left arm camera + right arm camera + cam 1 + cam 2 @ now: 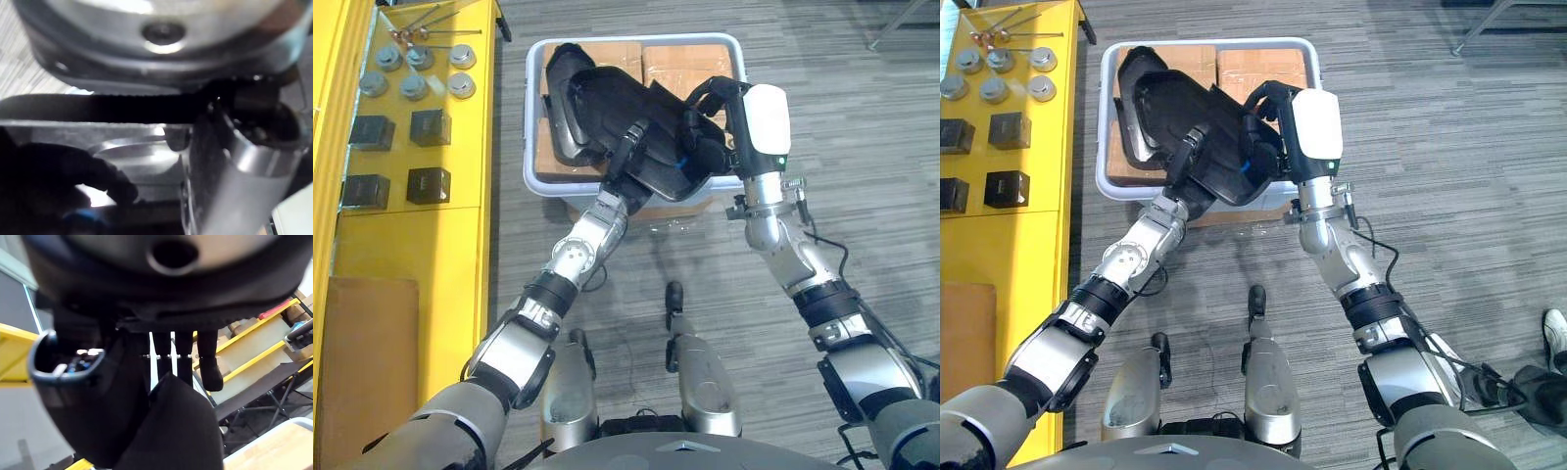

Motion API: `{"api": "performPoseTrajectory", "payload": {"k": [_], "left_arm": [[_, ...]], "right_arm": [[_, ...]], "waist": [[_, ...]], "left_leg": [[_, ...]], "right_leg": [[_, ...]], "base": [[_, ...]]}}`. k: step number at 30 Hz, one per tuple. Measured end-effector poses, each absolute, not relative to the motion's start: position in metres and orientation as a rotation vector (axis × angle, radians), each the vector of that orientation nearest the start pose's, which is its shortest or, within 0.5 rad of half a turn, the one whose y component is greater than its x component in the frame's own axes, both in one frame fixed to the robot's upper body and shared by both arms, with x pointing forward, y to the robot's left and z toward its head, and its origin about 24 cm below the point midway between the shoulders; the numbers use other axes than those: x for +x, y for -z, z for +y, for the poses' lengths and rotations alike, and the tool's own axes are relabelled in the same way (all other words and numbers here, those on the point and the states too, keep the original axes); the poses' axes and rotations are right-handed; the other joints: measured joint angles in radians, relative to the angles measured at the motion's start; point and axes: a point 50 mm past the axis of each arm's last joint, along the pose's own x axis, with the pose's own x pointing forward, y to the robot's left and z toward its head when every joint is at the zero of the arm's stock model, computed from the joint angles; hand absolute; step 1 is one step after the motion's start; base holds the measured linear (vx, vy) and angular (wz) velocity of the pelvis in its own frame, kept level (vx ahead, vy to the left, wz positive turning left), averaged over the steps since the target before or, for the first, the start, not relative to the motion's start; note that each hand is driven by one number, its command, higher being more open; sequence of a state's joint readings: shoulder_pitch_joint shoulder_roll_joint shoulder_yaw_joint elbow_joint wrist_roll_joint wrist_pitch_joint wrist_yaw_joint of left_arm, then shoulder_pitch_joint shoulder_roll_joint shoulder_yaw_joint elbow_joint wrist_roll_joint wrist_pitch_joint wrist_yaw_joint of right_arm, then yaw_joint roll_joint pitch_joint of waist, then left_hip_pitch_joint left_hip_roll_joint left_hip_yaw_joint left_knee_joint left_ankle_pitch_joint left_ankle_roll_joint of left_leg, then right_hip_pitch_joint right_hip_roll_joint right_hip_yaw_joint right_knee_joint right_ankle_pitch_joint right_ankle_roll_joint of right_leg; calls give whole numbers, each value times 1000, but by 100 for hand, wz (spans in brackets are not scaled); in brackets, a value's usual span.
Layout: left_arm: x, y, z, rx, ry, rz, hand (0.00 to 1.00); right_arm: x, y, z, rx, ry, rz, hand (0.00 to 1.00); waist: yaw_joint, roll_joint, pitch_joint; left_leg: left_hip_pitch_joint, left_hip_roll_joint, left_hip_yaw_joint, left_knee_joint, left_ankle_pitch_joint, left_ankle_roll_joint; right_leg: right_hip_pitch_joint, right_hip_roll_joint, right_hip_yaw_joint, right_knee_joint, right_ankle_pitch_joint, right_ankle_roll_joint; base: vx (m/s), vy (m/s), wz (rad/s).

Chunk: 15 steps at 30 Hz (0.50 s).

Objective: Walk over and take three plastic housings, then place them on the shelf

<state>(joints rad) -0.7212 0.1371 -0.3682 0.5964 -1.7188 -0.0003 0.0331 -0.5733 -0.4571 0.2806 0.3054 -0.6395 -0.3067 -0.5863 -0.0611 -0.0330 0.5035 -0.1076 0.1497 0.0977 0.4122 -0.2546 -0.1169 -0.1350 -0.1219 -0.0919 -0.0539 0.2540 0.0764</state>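
The black plastic housing (1222, 157) was held tilted between both hands above the near rim of a pale bin (532, 127); the right hand (1268, 108) was hooked over its upper edge, with the fingers (208, 357) curled round it; the left hand (628, 142) was set against its lower left side, mostly hidden beneath it, so its grip could not be told. A second black housing (1141, 93), with a grey inner rim, was seen just behind the first, over the bin's far left part; whether the two touched could not be told. Brown cardboard pieces (680, 64) were laid flat inside the bin. The bin was placed on a brown cardboard box on grey striped carpet (862, 147). To the robot's left a yellow shelf (460, 255) was seen, on which round metal parts (414, 86) were laid in rows at the far end, black blocks (430, 127) nearer, and a brown cardboard sheet (367, 352) nearest. A person's shoe (1555, 333) was seen on the carpet at the right edge. In the right wrist view, yellow racking (254, 333) bearing cartons was seen beyond the hand.
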Motion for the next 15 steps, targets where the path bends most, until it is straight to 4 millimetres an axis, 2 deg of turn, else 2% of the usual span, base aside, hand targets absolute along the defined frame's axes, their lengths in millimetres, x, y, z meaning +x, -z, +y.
{"api": "performPoseTrajectory", "payload": {"k": [4, 7, 8, 12, 15], "left_arm": [[354, -90, 64, -1308, 332, 289, 0], [341, -77, 66, -1343, 339, 294, 0], [336, -72, 66, -1354, 337, 300, 0], [321, -60, 69, -1379, 297, 281, 0], [311, -65, 72, -1307, 294, 169, 0]], "right_arm": [[318, -155, -146, -927, 180, -872, 0], [307, -138, -140, -862, 193, -851, 0], [303, -133, -139, -871, 198, -856, 100], [292, -118, -133, -859, 192, -842, 100], [283, -110, -129, -773, 207, -800, 100]], "waist": [[1, -9, -7], [1, -23, -39], [2, -24, -53], [3, -24, -108], [9, -17, -124]], "left_leg": [[49, -1, 7, -41, 10, -2], [66, -2, 8, -73, 19, -5], [72, -2, 8, -84, 22, -6], [104, -3, 8, -124, 35, -8], [143, -3, 8, -153, 43, -9]], "right_leg": [[31, 1, -1, -7, -4, -3], [43, 3, -5, -23, -6, -4], [44, 3, -8, -23, -10, -4], [58, 3, -15, -23, -19, -6], [85, 4, -19, -24, -25, -6]], "base": [[8, 5, 0], [36, 3, 1], [45, 13, 4], [18, 9, 1], [22, 12, 2]]}}
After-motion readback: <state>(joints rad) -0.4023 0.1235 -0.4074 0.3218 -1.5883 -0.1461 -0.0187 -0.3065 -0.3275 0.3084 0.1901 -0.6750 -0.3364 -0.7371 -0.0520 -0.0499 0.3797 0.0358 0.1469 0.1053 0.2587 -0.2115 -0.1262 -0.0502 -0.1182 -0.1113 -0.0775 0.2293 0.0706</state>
